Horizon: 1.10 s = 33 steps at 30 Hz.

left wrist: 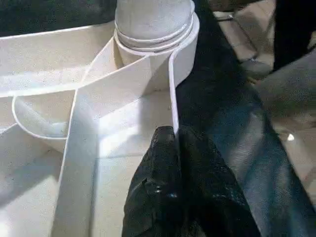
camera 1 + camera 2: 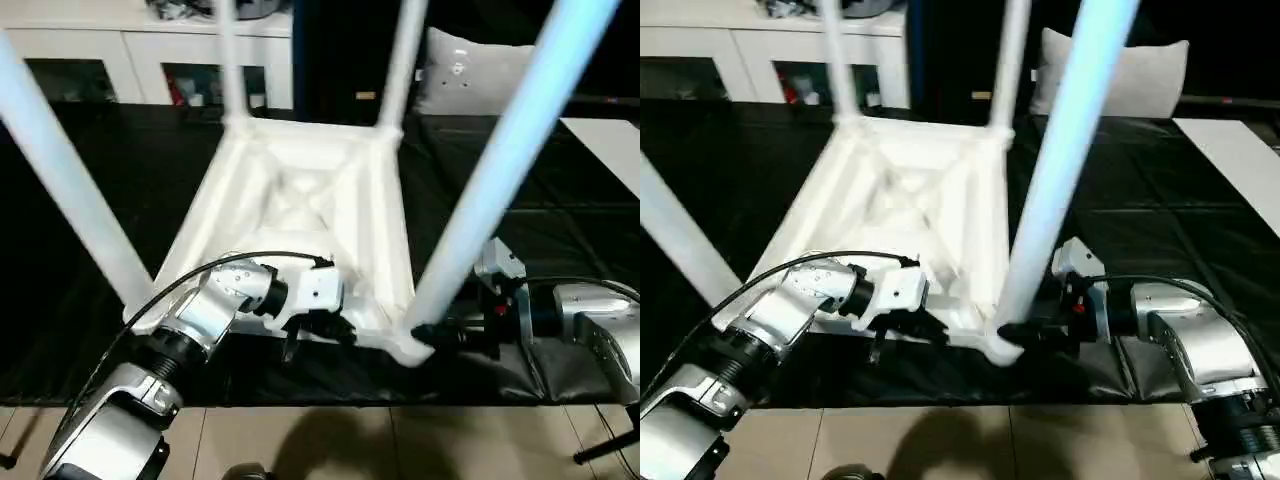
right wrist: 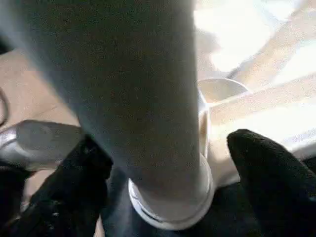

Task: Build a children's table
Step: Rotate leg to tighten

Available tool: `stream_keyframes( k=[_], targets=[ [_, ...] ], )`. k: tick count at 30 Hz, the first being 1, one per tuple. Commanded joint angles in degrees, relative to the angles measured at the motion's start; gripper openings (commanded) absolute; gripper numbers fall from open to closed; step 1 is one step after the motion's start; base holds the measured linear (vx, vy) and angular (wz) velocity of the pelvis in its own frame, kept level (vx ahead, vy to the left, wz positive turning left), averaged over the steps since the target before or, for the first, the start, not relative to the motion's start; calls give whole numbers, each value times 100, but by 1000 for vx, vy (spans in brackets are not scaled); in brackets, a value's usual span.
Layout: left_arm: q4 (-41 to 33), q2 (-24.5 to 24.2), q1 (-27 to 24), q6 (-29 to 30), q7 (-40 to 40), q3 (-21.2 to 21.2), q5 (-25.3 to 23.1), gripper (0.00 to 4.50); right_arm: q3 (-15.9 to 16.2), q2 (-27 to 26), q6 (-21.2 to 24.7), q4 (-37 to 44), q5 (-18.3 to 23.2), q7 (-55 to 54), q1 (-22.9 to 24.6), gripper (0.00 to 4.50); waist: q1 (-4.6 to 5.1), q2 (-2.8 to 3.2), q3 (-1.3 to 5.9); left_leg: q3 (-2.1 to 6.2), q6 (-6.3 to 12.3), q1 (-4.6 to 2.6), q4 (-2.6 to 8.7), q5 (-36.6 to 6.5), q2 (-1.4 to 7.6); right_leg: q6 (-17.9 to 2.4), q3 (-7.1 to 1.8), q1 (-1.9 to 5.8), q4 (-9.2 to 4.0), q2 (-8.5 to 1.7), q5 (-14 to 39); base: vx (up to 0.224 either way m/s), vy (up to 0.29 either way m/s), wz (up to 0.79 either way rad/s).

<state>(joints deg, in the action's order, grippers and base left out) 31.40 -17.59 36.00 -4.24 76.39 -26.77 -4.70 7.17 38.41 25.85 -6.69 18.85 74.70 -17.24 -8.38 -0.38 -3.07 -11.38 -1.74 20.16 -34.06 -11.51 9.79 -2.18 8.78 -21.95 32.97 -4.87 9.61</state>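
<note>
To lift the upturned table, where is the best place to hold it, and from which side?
I would grip the table by its thin upright rim, coming from the near edge. The left tool already pinches that rim there. The legs are wide and round, and the right tool sits open around the near right leg.

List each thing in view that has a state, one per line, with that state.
White plastic rectangular tabletop: upside down on the black mat, ribbed underside up.
Four long white tapered tube legs: all standing in the corner sockets.
Left gripper: shut on the tabletop's near rim.
Right gripper: open, fingers either side of the near right leg's base.
White cabinet with glass doors: doors closed.
</note>
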Motion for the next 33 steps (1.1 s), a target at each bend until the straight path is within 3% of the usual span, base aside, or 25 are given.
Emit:
stream_keyframes(
  k=[1,8,12,17,19,22,24,25,29,32,33],
  targets=[
    [-185,-3,-67,-131,372,-308,-66,0,33,78,71,132,141,170,59,357,26,-112,375,208,380,-60,374,-828,493,-543,-460,266,-453,-629,2092,0,0,0],
    [-173,-103,-65,-197,474,-301,-42,0,121,93,164,137,270,432,88,278,30,-113,369,211,322,-62,375,-897,473,-413,-440,263,-495,-620,2364,0,0,0],
    [-195,-116,-79,-143,480,-281,-25,0,108,45,228,182,357,437,124,258,27,-116,378,215,329,-54,371,-853,475,-420,-440,269,-478,-619,2277,0,0,0],
    [-231,39,-103,285,259,-90,140,0,8,-241,536,432,546,56,250,227,29,-86,383,219,299,-57,378,-818,493,-500,-451,264,-454,-616,2076,0,0,0],
    [-237,204,-89,595,-63,53,201,0,-75,-552,696,498,479,-563,229,222,67,-87,345,223,221,-69,388,-1007,458,-419,-428,254,-521,-622,2486,0,0,0],
    [-142,441,-21,946,-582,171,149,0,-206,-1071,855,246,136,-1699,45,219,167,-92,309,244,41,-110,373,-1286,397,-124,-347,221,-656,-613,3301,0,0,0],
    [-82,540,12,1049,-796,213,118,0,-292,-1266,948,116,47,-2127,-42,214,249,-103,302,266,-10,-109,359,-1409,370,-2,-293,230,-705,-613,3513,0,0,0],
    [-14,673,47,1193,-1084,288,94,0,-389,-1491,1050,-8,-72,-2628,-133,212,360,-79,304,296,-50,-102,353,-1566,391,65,-268,222,-726,-605,3540,0,0,0],
    [255,1231,205,1626,-2222,601,39,0,-776,-2270,1198,-365,-437,-4269,-450,209,614,-63,311,326,-65,-89,314,-1834,362,122,-177,227,-789,-616,3591,0,0,0],
    [378,1591,291,1848,-2852,835,73,0,-1004,-2670,947,-558,-413,-4860,-626,209,667,-23,331,346,-30,-95,331,-1893,408,112,-131,254,-814,-645,3364,0,0,0],
    [385,1636,298,1872,-2914,857,76,0,-1017,-2712,859,-579,-388,-4867,-644,240,663,-34,326,337,8,-101,344,-1901,413,101,-153,241,-811,-645,3246,0,0,0]
  ],
)
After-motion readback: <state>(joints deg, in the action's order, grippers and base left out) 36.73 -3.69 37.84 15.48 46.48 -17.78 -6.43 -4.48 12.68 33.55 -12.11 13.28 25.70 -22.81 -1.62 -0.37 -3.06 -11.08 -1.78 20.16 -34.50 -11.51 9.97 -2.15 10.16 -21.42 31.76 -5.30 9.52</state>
